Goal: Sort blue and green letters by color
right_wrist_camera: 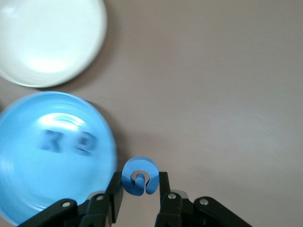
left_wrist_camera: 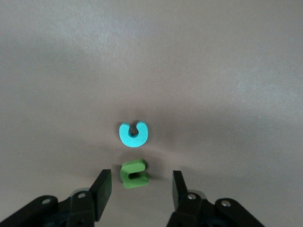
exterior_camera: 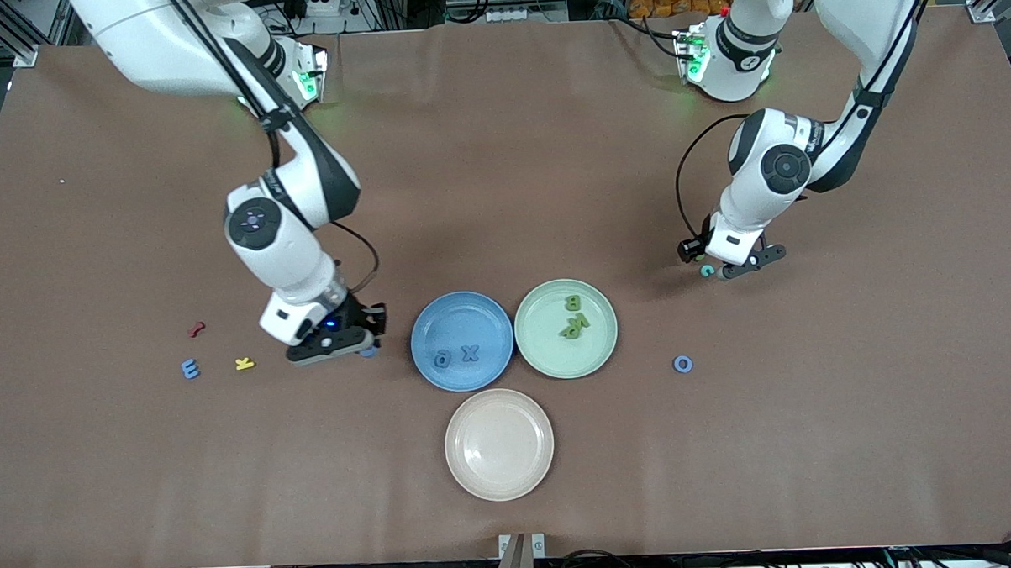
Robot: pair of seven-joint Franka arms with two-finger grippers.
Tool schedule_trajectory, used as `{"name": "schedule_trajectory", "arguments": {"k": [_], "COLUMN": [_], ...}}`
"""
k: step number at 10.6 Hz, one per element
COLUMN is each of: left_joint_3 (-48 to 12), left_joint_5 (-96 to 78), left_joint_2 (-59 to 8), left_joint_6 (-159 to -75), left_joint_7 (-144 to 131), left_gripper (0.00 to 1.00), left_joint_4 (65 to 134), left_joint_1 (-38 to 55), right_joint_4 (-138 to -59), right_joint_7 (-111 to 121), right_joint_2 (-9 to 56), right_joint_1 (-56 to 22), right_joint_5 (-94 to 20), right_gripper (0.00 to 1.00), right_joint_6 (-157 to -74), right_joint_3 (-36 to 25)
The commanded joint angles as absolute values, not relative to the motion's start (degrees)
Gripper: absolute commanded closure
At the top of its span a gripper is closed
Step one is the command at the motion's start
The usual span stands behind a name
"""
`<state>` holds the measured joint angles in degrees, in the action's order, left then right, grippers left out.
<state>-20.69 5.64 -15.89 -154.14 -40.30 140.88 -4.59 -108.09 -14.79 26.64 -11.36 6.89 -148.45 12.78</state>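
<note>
My right gripper [exterior_camera: 363,346] is shut on a round blue letter [right_wrist_camera: 140,176], well above the table beside the blue plate [exterior_camera: 460,315] at its rim toward the right arm's end. The blue plate holds two blue letters [exterior_camera: 457,355]. The green plate [exterior_camera: 550,350] holds green letters [exterior_camera: 574,315]. My left gripper [left_wrist_camera: 142,182] is open, low over the table toward the left arm's end, with a small green letter [left_wrist_camera: 135,172] lying between its fingers and a teal letter [exterior_camera: 707,270] just past it. A blue O [exterior_camera: 682,363] and a blue E [exterior_camera: 190,368] lie loose.
A cream plate [exterior_camera: 499,444] sits nearer the front camera than the two coloured plates. A yellow K [exterior_camera: 244,363] and a red squiggly letter [exterior_camera: 195,329] lie near the blue E toward the right arm's end.
</note>
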Motion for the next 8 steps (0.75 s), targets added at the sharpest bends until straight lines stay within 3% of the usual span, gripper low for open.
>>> {"name": "schedule_trajectory", "arguments": {"k": [1, 3, 4, 6, 7, 8], "left_joint_3": [-21.01, -20.92, -20.92, -20.83, -20.74, -20.83], "left_joint_5": [4.57, 4.57, 4.92, 5.1, 5.18, 5.19], "left_joint_2": [-16.87, -17.31, -17.49, -17.84, -17.93, -17.93], "left_joint_6": [-156.88, -156.97, -156.97, -156.97, -156.97, -156.97], "left_joint_7": [-40.96, -40.96, -40.96, -40.96, -40.96, -40.96], "left_gripper": [0.41, 0.44, 0.52, 0.62, 0.74, 1.0], "left_joint_4": [142.12, 142.12, 142.12, 142.12, 142.12, 141.95], "left_joint_1": [-4.83, -4.83, -4.83, -4.83, -4.92, -4.83], "right_joint_4": [-99.33, -98.96, -98.96, -98.96, -98.62, -98.44], "right_joint_7": [-12.14, -12.39, -12.83, -13.01, -12.92, -12.75], "right_joint_2": [33.73, 35.76, 35.86, 35.86, 35.86, 35.6], "right_joint_1": [-17.12, -19.76, -20.82, -21.18, -21.09, -20.57], "right_joint_5": [7.38, 10.35, 11.42, 11.34, 11.25, 11.25], "right_gripper": [0.86, 0.84, 0.76, 0.0, 0.0, 0.0], "right_joint_6": [-147.74, -148.27, -148.27, -148.1, -148.1, -147.66], "right_joint_3": [13.62, 13.71, 14.06, 14.24, 14.24, 14.24]}}
